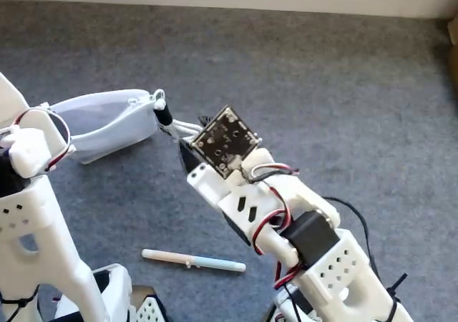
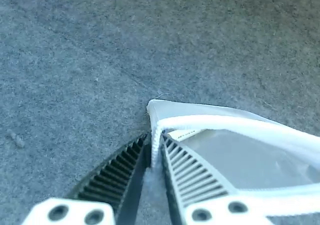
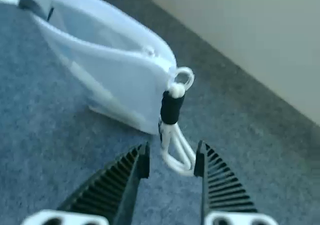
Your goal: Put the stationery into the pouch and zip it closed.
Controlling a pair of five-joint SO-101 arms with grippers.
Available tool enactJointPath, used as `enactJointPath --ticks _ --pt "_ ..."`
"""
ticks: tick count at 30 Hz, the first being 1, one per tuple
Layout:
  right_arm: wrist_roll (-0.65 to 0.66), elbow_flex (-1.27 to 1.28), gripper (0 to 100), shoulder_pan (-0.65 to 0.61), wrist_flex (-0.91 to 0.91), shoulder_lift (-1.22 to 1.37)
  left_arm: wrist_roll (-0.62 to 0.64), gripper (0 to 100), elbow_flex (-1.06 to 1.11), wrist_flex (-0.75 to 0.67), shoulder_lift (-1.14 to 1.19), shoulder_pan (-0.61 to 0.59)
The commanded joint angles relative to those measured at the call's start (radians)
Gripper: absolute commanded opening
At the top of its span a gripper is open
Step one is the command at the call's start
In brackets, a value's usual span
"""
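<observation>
Writing: one small label (image 2: 182, 134) sits just inside the pouch (image 1: 107, 122) mouth by the pinched corner; the print is too small to read.

The pouch is soft, translucent white and frosted, with a thicker white zip edge along the top. Its mouth is open. It is held up above the grey, felt-like tabletop (image 1: 343, 86) on the left side of the high view, with its long axis running toward the middle. The contents can't be made out through the wall.

The pen (image 1: 193, 262) is outside the pouch, flat on the tabletop nearer the arm bases and well apart from it. It is slim, with a white barrel and a pale blue end.

The zip pull is at the pouch end nearer the centre. It has a small white cord loop, then a black sleeve (image 3: 171, 107), then a white cord loop (image 3: 175, 147) hanging off it.

The left end effector (image 2: 154, 141) is clamped on the pouch's far corner, with the zip edge pinched between its ribbed fingers.

The right end effector (image 3: 172, 150) has its jaws apart, one on each side of the cord loop. Whether either finger is touching the loop is unclear.
</observation>
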Motion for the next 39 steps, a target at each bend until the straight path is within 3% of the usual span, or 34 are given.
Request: enactJointPath --ticks 1,9,17,29,39 --pt "0.011 0.041 14.6 -0.059 0.022 -0.024 -0.006 1 -0.004 0.0 -0.013 -0.016" --pt "0.014 0.257 14.6 -0.286 0.008 -0.016 -0.006 1 0.015 -0.006 -0.013 -0.016" --pt "0.015 0.51 14.6 -0.46 -0.245 -0.012 -0.006 1 0.021 -0.006 -0.013 -0.047" --pt "0.017 0.555 14.6 -0.481 -0.28 0.004 -0.006 1 0.022 -0.005 -0.013 -0.053" --pt "0.015 0.414 14.6 -0.493 -0.275 0.38 -0.006 1 0.024 0.0 -0.013 -0.053"
